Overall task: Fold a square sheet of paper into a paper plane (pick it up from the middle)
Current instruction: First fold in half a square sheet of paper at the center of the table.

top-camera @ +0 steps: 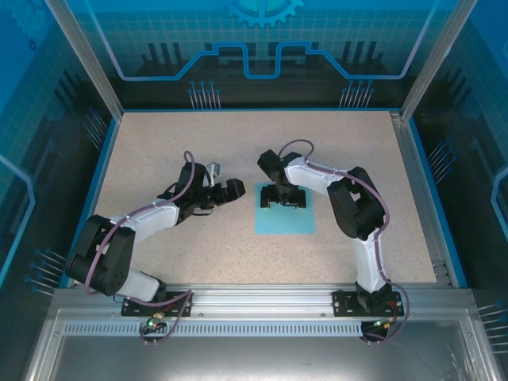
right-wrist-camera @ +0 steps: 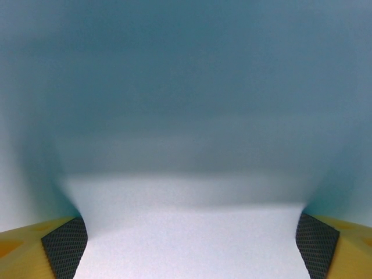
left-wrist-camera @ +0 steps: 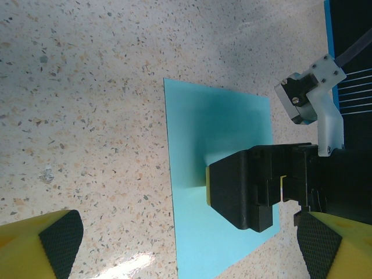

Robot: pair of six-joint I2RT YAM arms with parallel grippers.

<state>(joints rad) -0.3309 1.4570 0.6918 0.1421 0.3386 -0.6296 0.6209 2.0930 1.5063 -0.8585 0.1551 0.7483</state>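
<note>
- Tabletop, speckled beige, is bearing the whole job. The square sheet of paper is lying flat on it near the middle, between the two arms, and showing no crease that I can make out.
- Right arm is arching over the far half of the sheet. Picking the sheet up from its middle looks to be the step in hand, with no folding begun yet.
- Left arm is lying low on the other side, its wrist camera looking across the paper.
- Right gripper is hanging directly over the paper with its fingers spread wide, one to each side of the sheet's middle. In its own wrist view the blue surface is sitting so close that it is blurring, and I cannot tell whether the pads are touching it.
- Left gripper is standing with its fingers spread wide too, pinching nothing, near the sheet's left edge but apart from it.
- Next move, as I am judging it: the right fingers are needing to press lightly onto the thin paper and draw together so that a ridge is rising between them. Flat paper is offering little to grab, so uneven pressure is risking a slide or a crumple instead of a clean pinch.
</note>
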